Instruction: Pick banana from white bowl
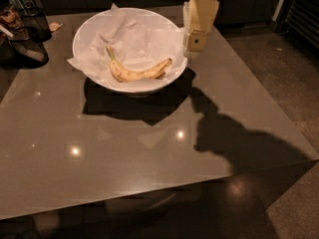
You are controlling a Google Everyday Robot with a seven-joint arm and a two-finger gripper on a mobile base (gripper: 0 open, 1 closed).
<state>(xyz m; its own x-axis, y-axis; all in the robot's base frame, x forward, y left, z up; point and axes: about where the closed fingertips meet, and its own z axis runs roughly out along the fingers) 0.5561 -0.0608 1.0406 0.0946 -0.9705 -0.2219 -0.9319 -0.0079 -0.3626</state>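
A curved yellow banana [137, 72] with brown speckles lies in the white bowl [94, 26], on crumpled white paper, stem towards the back left. The bowl stands on the far part of a brown table. My gripper [196, 43] hangs from the top of the view just beside the bowl's right rim, above the table and to the right of the banana. It holds nothing that I can see.
A dark wire basket [25, 39] and other dark items stand at the table's [149, 153] far left corner. The table's right edge drops to a speckled floor [284, 83]. The arm casts a large shadow on the table's right front.
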